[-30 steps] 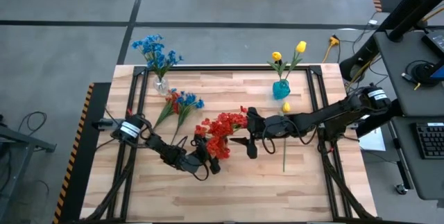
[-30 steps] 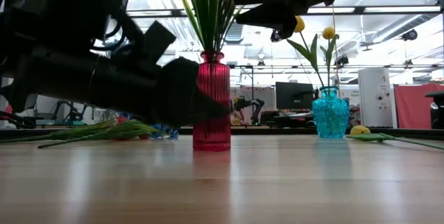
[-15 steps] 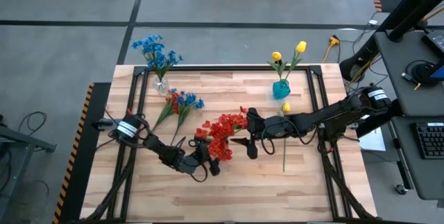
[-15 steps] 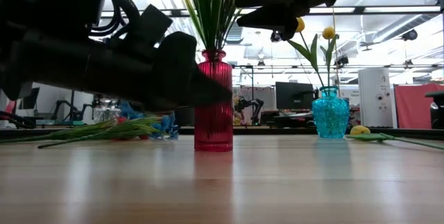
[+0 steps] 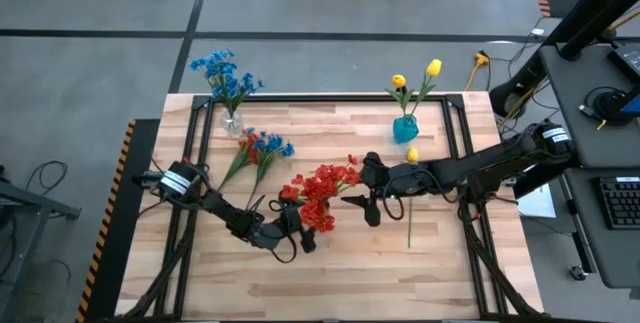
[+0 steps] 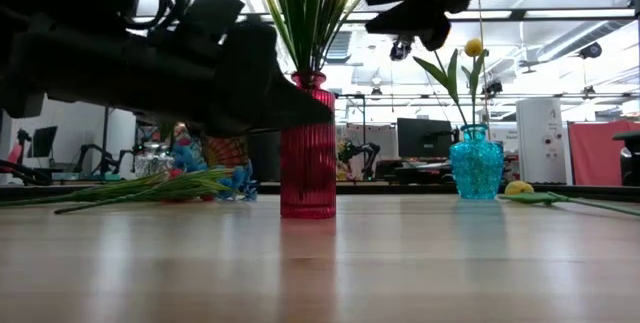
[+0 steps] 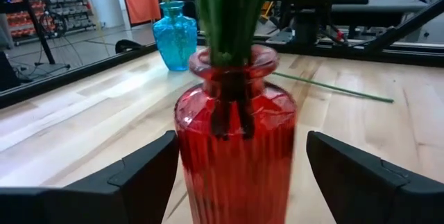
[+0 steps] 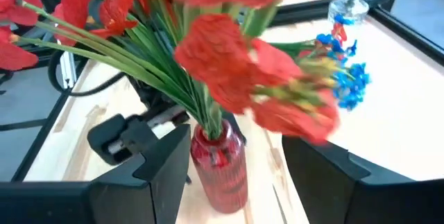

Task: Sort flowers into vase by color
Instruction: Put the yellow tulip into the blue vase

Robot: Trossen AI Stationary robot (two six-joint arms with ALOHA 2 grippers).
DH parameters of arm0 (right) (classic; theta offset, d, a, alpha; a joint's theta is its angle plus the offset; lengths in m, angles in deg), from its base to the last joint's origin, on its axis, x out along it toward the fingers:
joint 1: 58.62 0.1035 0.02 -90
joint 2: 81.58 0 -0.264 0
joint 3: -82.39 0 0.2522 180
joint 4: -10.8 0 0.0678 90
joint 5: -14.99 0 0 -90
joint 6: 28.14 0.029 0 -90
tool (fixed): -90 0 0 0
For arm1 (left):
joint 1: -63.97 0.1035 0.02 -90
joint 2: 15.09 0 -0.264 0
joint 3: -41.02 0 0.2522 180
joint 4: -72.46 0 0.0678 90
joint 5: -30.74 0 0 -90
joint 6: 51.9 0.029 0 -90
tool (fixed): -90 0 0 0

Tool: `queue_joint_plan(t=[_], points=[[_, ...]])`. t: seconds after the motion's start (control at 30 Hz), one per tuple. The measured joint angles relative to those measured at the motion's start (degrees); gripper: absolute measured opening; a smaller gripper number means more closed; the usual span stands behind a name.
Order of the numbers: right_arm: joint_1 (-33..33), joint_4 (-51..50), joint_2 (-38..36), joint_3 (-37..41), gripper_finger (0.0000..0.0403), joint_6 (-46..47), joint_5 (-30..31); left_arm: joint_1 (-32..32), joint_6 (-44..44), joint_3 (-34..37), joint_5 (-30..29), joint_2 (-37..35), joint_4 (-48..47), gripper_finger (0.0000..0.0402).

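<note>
- My left claw (image 7: 236,175) is spread wide, one finger on each side of the red vase (image 7: 234,148), not gripping it; the gap to the glass looks small on both sides.
- Risk: if I pull this claw away crooked, a finger can clip the vase and tip it, spilling the red flowers (image 5: 322,185) onto the desk (image 5: 450,263).
- My right claw (image 8: 232,161) hangs beside the red bouquet, fingers apart and empty, blooms just ahead of them.
- Risk: dropping lower from here snags the petals or drags stems out of the vase.
- Blue vase (image 5: 405,128) has two yellow flowers (image 5: 415,73) in it; one yellow flower (image 5: 411,155) lies loose on the desk near the right arm, which could sweep it off.
- Clear vase (image 5: 232,123) holds blue flowers (image 5: 225,73); a mixed loose bunch (image 5: 262,148) lies beside it, still unsorted.
</note>
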Motion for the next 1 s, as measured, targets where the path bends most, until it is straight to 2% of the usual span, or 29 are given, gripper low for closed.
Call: queue_joint_plan(t=[0.13,0.3,0.4,0.57,0.73,0.83,1.0], points=[[0.0,-5.4,-2.9,0.0,0.0221,2.5,0.1,-0.4,0.3,0.1,-0.1,-1.2,-2.6,0.0297],[0.0,-14.5,-7.1,0.0,0.0221,8.1,0.0,-1.3,0.1,0.2,0.0,-5.7,-11.6,0.0298],[0.0,-22.1,-9.3,0.0,0.0221,14.7,-0.1,-1.8,-1.9,0.2,0.1,-9.2,-19.8,0.0298],[0.0,-38.6,-11.7,0.0,0.0220,31.3,-0.1,-2.2,-8.0,0.2,0.2,-14.2,-33.9,0.0298],[0.0,-59.5,-10.6,0.0,0.0219,48.5,1.3,-2.5,-13.8,0.2,4.1,-19.5,-46.3,0.0298],[-0.3,-68.2,-8.4,0.2,0.0219,55.7,3.8,-2.7,-15.0,0.2,5.9,-23.0,-51.8,0.0298],[-2.3,-69.3,-4.9,0.9,0.0219,58.2,5.7,-3.7,-15.1,0.1,7.0,-30.7,-61.6,0.0298]])
